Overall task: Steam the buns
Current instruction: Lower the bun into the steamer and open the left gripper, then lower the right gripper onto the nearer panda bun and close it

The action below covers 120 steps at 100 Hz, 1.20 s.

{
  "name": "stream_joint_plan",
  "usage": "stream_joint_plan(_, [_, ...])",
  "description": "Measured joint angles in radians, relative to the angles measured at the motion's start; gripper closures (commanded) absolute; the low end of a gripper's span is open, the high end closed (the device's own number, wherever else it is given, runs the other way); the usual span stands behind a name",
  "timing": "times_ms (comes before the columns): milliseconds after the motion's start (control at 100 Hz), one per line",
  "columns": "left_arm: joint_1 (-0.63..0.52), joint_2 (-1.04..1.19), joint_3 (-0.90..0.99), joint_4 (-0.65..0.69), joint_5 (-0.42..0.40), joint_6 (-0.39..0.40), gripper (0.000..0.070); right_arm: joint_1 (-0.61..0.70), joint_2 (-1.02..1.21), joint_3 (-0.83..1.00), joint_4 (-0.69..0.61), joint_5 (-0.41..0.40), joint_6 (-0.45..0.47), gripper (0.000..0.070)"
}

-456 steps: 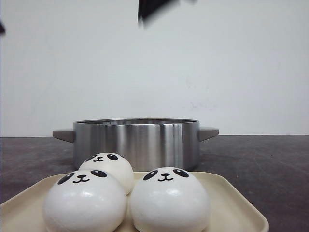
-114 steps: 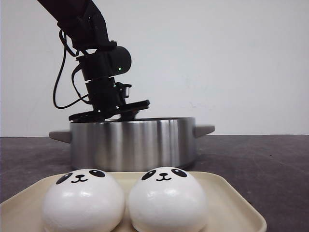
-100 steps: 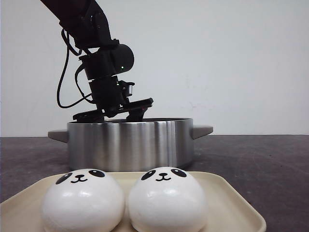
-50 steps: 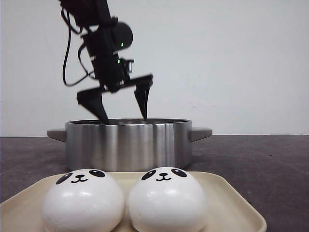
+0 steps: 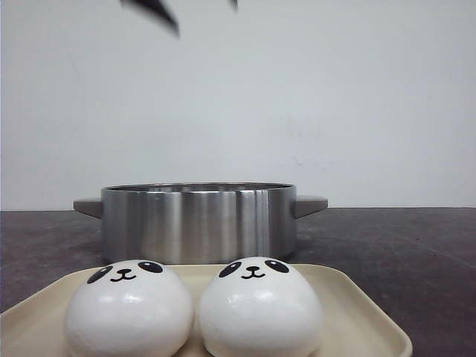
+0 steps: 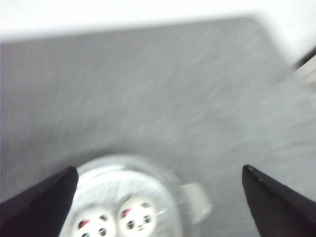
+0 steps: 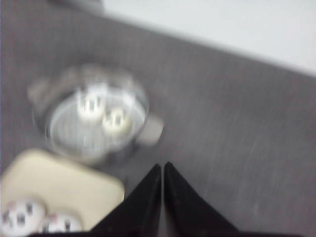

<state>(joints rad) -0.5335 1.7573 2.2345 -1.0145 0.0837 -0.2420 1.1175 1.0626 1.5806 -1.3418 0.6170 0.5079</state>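
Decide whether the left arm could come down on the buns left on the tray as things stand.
Probably yes. The two buns sit uncovered on the tray, nothing above them. The left gripper is raised high over the pot, jaws wide open and empty.

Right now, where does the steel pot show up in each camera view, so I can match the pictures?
Front view: the pot stands centre, behind the tray holding two buns.
Left wrist view: blurred, at the lower edge between the open fingers, two buns inside.
Right wrist view: blurred, upper left, two buns inside.
Shared landmark: the pot's side handle.
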Motion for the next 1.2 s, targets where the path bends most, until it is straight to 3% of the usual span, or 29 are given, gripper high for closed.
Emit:
stream_joint_plan(90, [-0.032,-0.101,0.006,-0.014,0.0,0.009,0.0028,-0.011,-0.005,-0.139,0.053,-0.093,0.048,0.0685])
stream_joint_plan(150, [-0.056,-0.152,0.006,-0.046,0.0,0.016,0.0028,-0.014,-0.003,-0.229,0.108,-0.159,0.076,0.0638])
stream_joint_plan(220, [-0.085,-0.196,0.006,-0.101,-0.002,0.029,0.0028,-0.019,0.005,-0.326,0.178,-0.241,0.102,0.0517])
stream_joint_plan(330, [-0.126,-0.257,0.005,-0.199,-0.009,0.053,0.0028,-0.019,0.028,-0.458,0.297,-0.36,0.123,0.0257])
stream_joint_plan(380, [-0.138,-0.288,0.004,-0.246,-0.018,0.061,0.0028,-0.019,0.04,-0.5,0.34,-0.388,0.128,0.0191])
stream_joint_plan(570, [-0.144,-0.435,0.003,-0.399,-0.13,0.076,0.0028,-0.019,0.08,-0.546,0.423,-0.476,0.135,0.0186])
stream_joint_plan(810, [-0.144,-0.623,0.003,-0.404,-0.277,0.079,0.0028,-0.039,0.205,-0.546,0.436,-0.618,0.138,0.019])
stream_joint_plan(960, [-0.144,-0.721,0.003,-0.402,-0.298,0.079,0.0028,-0.061,0.299,-0.546,0.473,-0.721,0.159,0.019])
stream_joint_plan(1200, [-0.145,-0.758,0.003,-0.401,-0.345,0.079,0.0028,-0.084,0.412,-0.546,0.567,-0.75,0.171,0.019])
